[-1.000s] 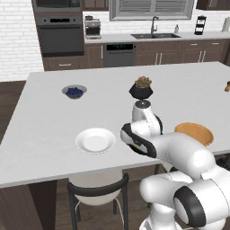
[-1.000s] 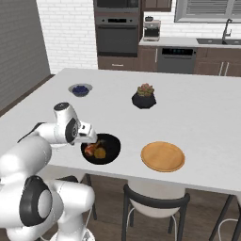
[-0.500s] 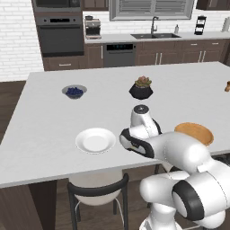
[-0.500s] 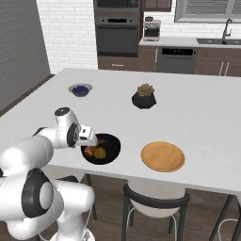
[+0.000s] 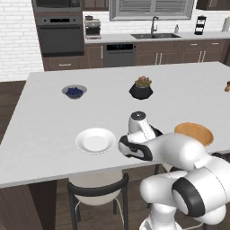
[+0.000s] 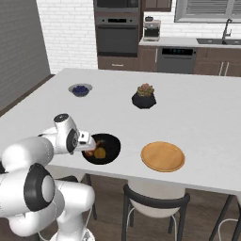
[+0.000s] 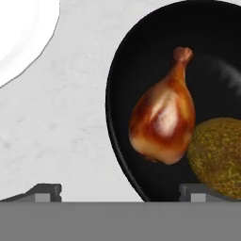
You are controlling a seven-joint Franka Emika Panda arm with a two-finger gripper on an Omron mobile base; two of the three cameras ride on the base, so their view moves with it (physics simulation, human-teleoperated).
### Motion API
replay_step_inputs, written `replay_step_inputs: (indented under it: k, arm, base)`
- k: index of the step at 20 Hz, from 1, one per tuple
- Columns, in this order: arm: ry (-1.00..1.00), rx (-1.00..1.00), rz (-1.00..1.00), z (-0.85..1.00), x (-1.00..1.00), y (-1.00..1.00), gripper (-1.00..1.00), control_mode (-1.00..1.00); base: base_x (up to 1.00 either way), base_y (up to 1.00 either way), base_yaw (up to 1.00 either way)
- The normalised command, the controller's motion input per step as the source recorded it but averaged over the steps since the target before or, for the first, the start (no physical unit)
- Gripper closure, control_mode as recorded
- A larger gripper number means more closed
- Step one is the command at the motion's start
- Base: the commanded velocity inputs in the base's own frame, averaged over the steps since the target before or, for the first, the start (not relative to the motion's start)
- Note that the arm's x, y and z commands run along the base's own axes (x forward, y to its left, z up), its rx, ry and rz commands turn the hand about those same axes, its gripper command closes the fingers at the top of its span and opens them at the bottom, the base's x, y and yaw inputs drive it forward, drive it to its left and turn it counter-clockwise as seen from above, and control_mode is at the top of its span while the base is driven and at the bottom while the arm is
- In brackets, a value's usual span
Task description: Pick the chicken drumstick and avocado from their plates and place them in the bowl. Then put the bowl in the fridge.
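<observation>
The gripper [image 7: 120, 190] hangs low over the near edge of the black bowl [image 6: 111, 153], its jaws wide apart and empty, one fingertip [image 7: 43, 192] above the bare counter [image 5: 49, 121] and the other over the bowl's rim. In the hand view the chicken drumstick [image 7: 164, 120] lies inside the bowl with its bone end toward 12 o'clock, and the avocado [image 7: 219, 157] touches it at about 4 o'clock; the white plate [image 5: 95, 140] sits near the bowl, toward 10 o'clock. In the right base view the wooden plate [image 6: 163, 156] lies at 3 o'clock from the bowl, a little apart; the plant pot [image 6: 144, 97] and the berry bowl [image 6: 80, 89] stand farther back.

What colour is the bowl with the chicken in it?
Black bowl, clearest in the hand view.
</observation>
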Motion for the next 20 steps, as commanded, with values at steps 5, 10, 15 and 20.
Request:
replay_step_inputs:
  k: [5, 10, 15, 20]
  arm:
    - [0.01, 0.00, 0.08, -0.16, 0.02, 0.00, -1.00, -1.00]
    - [0.00, 0.00, 0.07, -0.07, 0.04, 0.00, -1.00, -1.00]
    - [0.00, 0.00, 0.07, -0.12, 0.13, 0.00, -1.00, -1.00]
    - [0.00, -0.01, 0.04, -0.18, 0.21, 0.00, -1.00, -1.00]
  base:
    - [0.00, 0.00, 0.00]
    - [0.00, 0.00, 0.00]
    - [0.00, 0.00, 0.00]
    - [0.00, 0.00, 0.00]
